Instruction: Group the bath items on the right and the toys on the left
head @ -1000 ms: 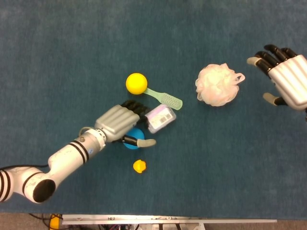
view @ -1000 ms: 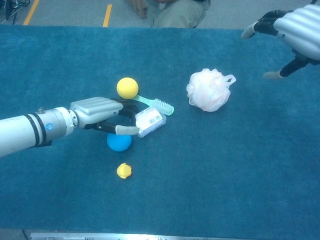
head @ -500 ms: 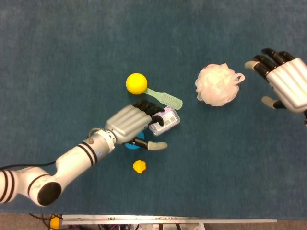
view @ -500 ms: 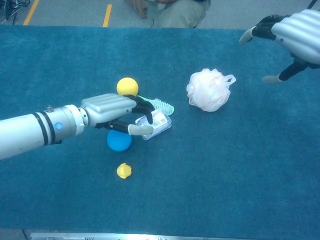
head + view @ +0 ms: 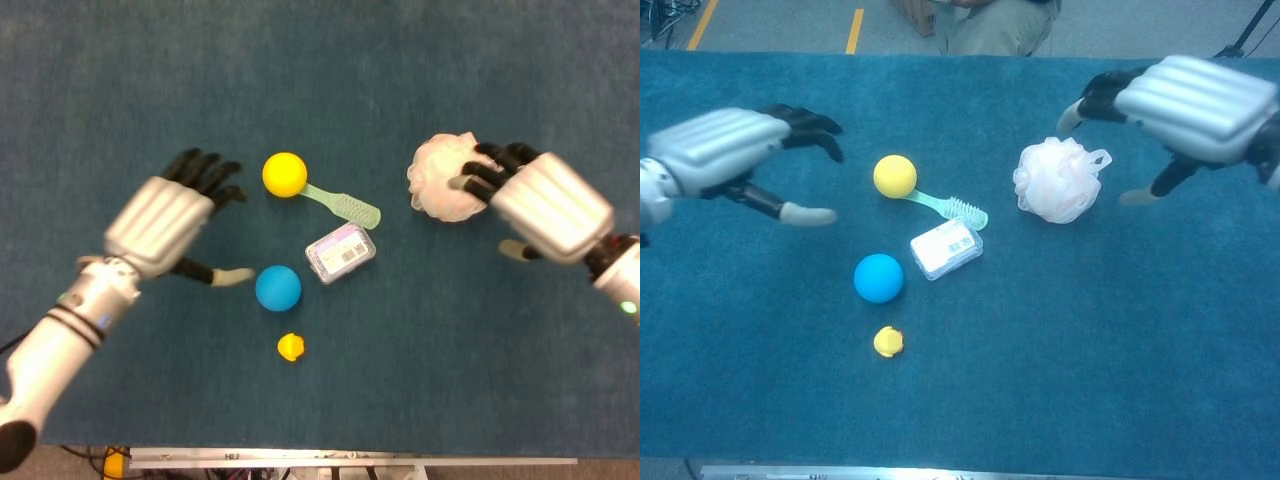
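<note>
The bath pouf [image 5: 450, 179] (soft, springy) could slip the right hand [image 5: 545, 205], whose spread fingers [image 5: 487, 176] hover empty above it.

Frilly mesh bath pouf [image 5: 447, 178] on matt blue carpet [image 5: 450, 330]

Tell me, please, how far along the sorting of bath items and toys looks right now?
Barely begun. The loofah lies furthest right, with the right hand open over it. The left hand is open, holding nothing. The soap box and brush sit mid-table among the yellow ball, blue ball and duck, unsorted.
</note>
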